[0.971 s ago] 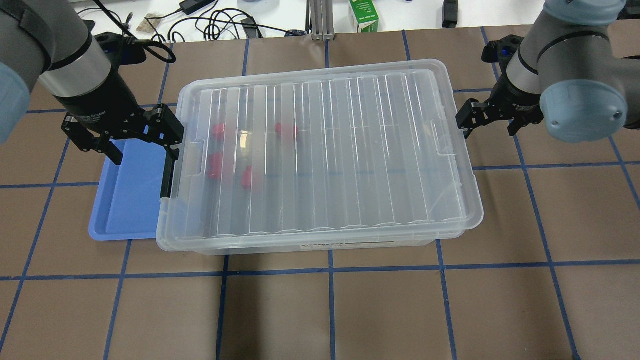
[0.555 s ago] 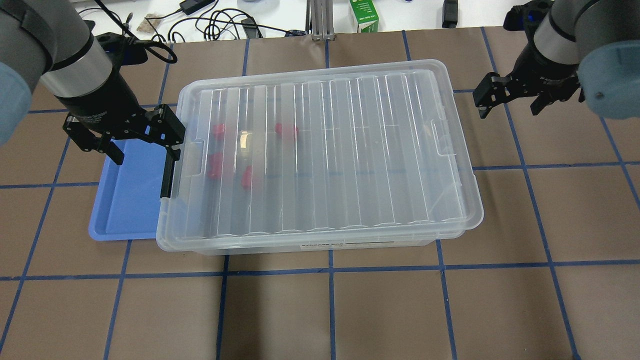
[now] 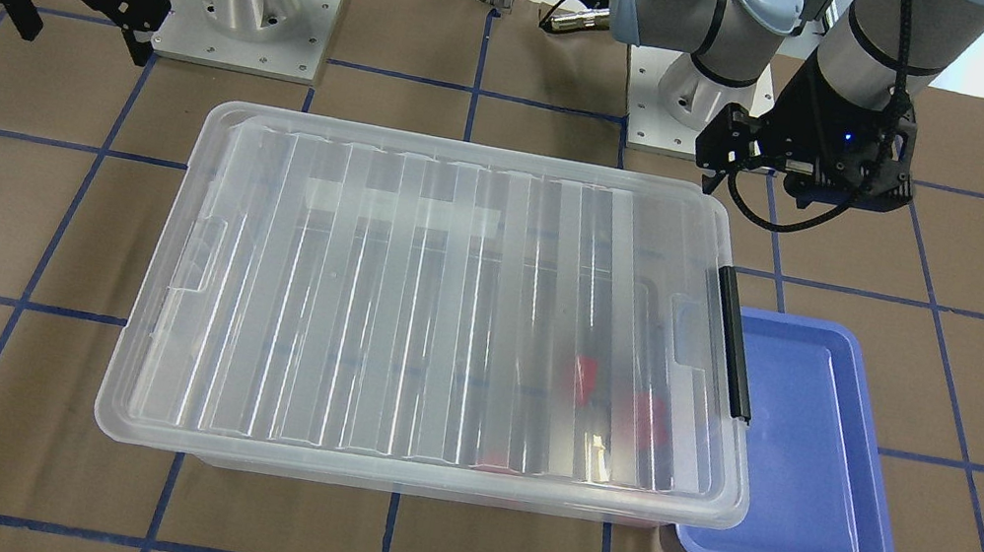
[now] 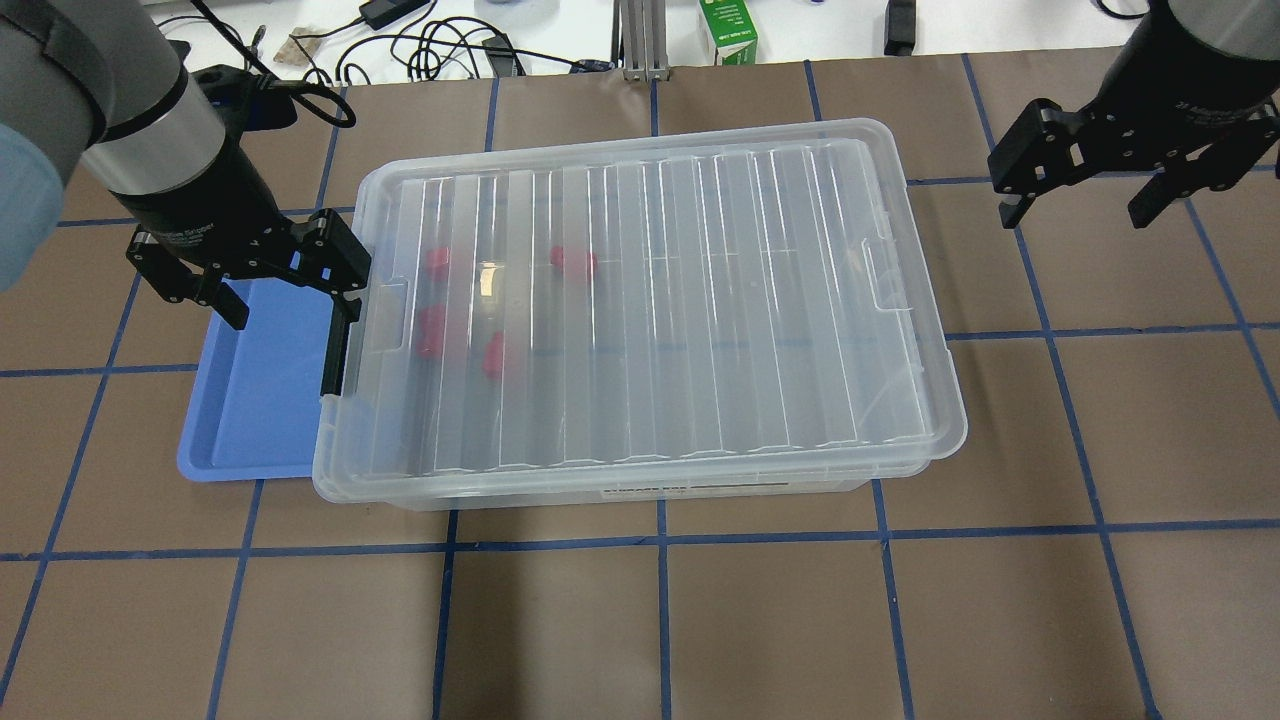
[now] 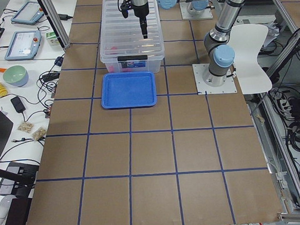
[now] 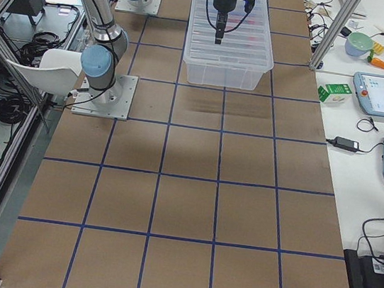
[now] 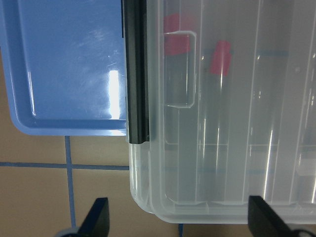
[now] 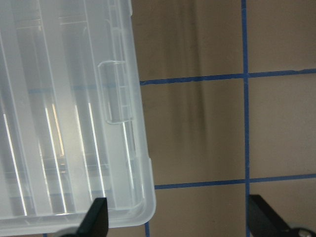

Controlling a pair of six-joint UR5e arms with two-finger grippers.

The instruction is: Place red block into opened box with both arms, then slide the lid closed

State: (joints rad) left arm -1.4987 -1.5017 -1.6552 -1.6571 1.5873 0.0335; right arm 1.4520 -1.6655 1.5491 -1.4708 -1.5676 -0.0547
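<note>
The clear box (image 4: pixel 640 492) lies across the table's middle with the ribbed lid (image 4: pixel 650 300) flat on its rim, covering it end to end. Several red blocks (image 4: pixel 572 260) show blurred through the lid near the left end, also in the front view (image 3: pixel 585 377) and the left wrist view (image 7: pixel 220 57). My left gripper (image 4: pixel 293 312) hangs open over the box's black bar (image 7: pixel 136 74), holding nothing. My right gripper (image 4: pixel 1075 215) is open and empty, raised clear of the box's right end (image 8: pixel 116 91).
A shallow blue tray (image 4: pixel 250 400) lies against the box's left end, partly under my left gripper. A green carton (image 4: pixel 728 30) and cables (image 4: pixel 430 45) sit beyond the far table edge. The arm bases (image 3: pixel 247 5) stand on the near side of the box.
My right gripper has pulled back from the box's right end, up and to the right. The left gripper, box and lid have not moved.
</note>
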